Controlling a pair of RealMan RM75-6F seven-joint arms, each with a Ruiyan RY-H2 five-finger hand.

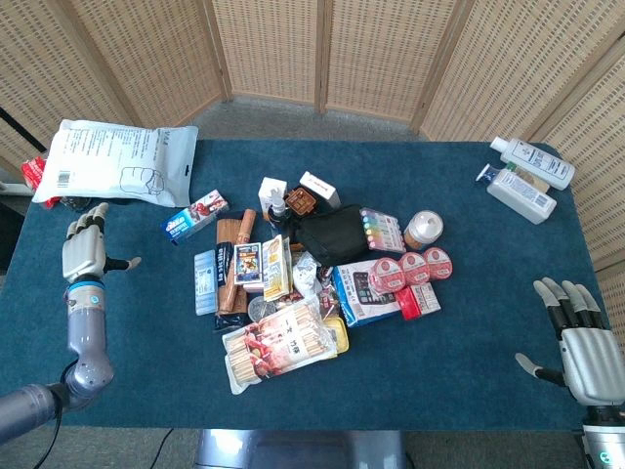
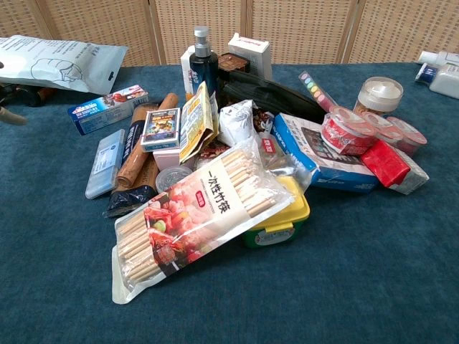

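My left hand (image 1: 86,250) is raised over the left part of the blue table (image 1: 137,332). Its fingers point up, its thumb sticks out to the right, and it holds nothing. Only a fingertip of it (image 2: 8,115) shows at the chest view's left edge. The nearest thing is a white bag, just beyond the fingertips. My right hand (image 1: 582,344) rests at the table's front right corner, fingers spread and empty, well apart from the pile.
A heap of goods fills the middle: a chopstick bag (image 2: 193,215), a blue carton (image 2: 315,154), red-lidded cups (image 1: 415,266), a black pouch (image 1: 332,234) and a spray bottle (image 2: 202,61). A white bag (image 1: 117,161) lies at the back left. Two white bottles (image 1: 527,176) lie at the back right.
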